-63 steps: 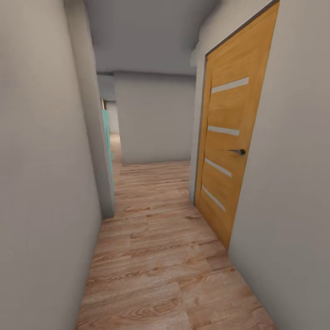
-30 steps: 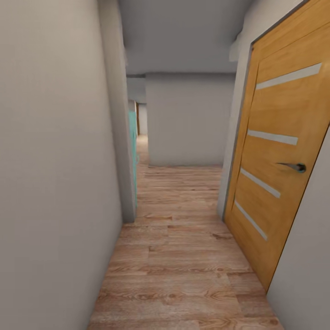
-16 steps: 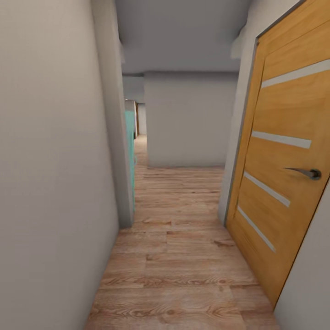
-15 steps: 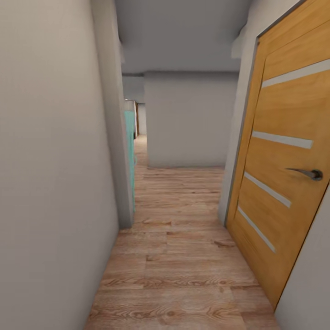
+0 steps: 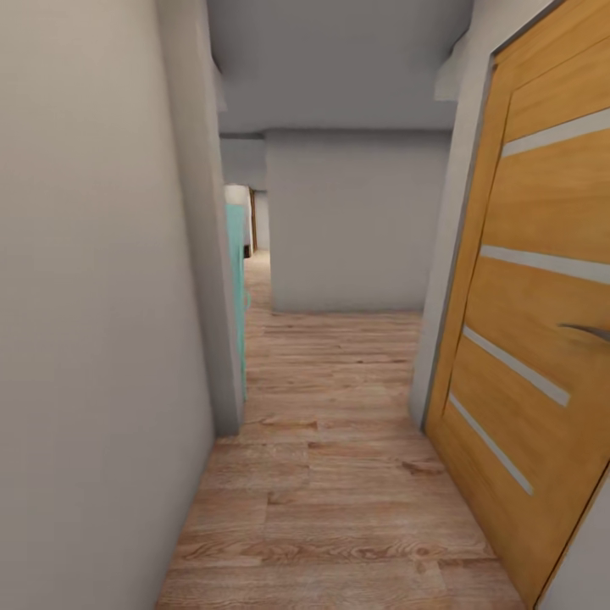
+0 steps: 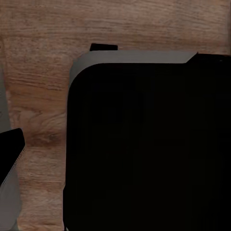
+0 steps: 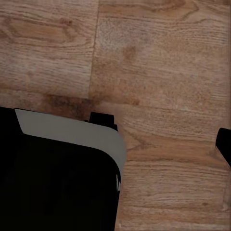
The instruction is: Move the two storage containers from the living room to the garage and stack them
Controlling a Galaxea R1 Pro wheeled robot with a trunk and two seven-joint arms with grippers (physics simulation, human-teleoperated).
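As I roll the base forward down this narrow hallway, the striped wooden door (image 5: pixel 542 339) on my right has grown larger in the head view and slid toward the frame's edge, so that just the tip of its handle (image 5: pixel 589 330) shows now. A second ago the whole handle was in view. The teal panel (image 5: pixel 236 288) past the left wall's corner has also come closer. The far wall (image 5: pixel 352 220) ahead blocks the corridor, with an opening leading off to its left.

Neither container shows here. The plank floor (image 5: pixel 339 474) is bare along its whole run, so I judge them to be somewhere ahead, probably in the living room, and I am in transit rather than carrying anything.

Both wrist cameras look straight down. The left wrist view gives me the dark base (image 6: pixel 144 144) of the robot over planks, and the right wrist view gives its rounded corner (image 7: pixel 57 173). Small black shapes sit at the frame edges, but I cannot tell whether either claw is apart or together.

Next I expect to steer left around that far wall, keeping clear of the door frame.
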